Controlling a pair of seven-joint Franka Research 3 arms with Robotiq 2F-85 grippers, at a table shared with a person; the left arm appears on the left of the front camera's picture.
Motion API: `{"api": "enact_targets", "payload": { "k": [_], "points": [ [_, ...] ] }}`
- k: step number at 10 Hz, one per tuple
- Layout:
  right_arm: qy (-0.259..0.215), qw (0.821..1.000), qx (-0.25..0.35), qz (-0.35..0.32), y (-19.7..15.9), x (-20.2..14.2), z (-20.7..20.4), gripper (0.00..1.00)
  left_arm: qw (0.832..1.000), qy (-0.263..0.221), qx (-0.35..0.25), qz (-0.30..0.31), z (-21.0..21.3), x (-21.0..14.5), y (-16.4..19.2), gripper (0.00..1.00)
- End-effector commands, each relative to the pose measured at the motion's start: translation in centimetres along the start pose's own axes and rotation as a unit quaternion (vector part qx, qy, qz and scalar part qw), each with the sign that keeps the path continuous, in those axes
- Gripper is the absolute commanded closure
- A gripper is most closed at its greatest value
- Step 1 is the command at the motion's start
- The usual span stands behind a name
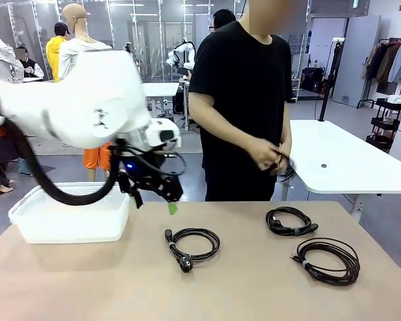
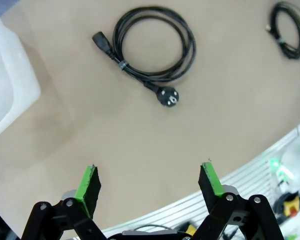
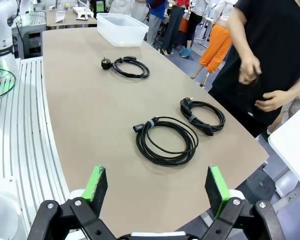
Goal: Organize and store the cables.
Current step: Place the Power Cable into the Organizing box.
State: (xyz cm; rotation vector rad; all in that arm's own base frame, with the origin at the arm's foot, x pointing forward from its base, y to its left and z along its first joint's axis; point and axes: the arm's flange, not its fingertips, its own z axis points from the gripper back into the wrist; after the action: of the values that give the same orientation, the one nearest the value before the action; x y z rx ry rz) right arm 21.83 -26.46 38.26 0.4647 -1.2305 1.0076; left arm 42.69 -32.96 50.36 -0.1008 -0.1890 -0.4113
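At the far left of the tan, matte surface (image 1: 240,291) sits a bin (image 1: 67,217), rectangular, of translucent white plastic. Just right of it the left hand (image 2: 150,174) hangs over the surface, green pads spread wide, empty. Next lies a cable (image 1: 195,243), a thin black round coil with a round plug. Well to its right lie a second coil (image 1: 291,221) and a third coil (image 1: 327,261), near each other. Behind them a person (image 1: 244,100) in black handles a dark cord (image 1: 285,171). The right hand (image 3: 156,176) gapes wide, empty.

White arm (image 1: 80,100), thick black hose (image 1: 40,179), black fingers (image 2: 94,191), green pads (image 2: 210,176)
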Motion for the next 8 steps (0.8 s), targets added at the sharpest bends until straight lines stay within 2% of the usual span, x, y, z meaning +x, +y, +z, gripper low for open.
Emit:
{"api": "enact_targets", "payload": {
  "k": [1,2,3,5,6,8],
  "points": [
    [-0.001,1.000,0.003,0.011,0.1,0.0,0.3,0.00,0.999,0.005,0.022,0.038,-2.0,3.3,-2.6,0.00],
    [-0.001,1.000,0.003,0.011,0.1,0.0,0.3,0.00,0.995,-0.002,0.073,0.067,-3.6,4.1,-3.1,0.00],
    [-0.001,1.000,0.003,0.011,0.1,0.0,0.3,0.00,0.996,0.010,0.060,0.069,-5.2,4.7,-3.3,0.00],
    [-0.001,1.000,0.003,0.011,0.1,0.0,0.3,0.00,0.990,0.009,0.071,0.123,-8.0,5.6,-2.4,0.00],
    [-0.001,1.000,0.003,0.011,0.1,0.0,0.3,0.00,0.987,0.012,0.053,0.151,-9.0,5.7,-1.9,0.00],
    [-0.001,1.000,0.003,0.011,0.1,0.0,0.3,0.00,0.975,0.026,0.057,0.214,-11.8,6.4,-1.3,0.00]
  ]
}}
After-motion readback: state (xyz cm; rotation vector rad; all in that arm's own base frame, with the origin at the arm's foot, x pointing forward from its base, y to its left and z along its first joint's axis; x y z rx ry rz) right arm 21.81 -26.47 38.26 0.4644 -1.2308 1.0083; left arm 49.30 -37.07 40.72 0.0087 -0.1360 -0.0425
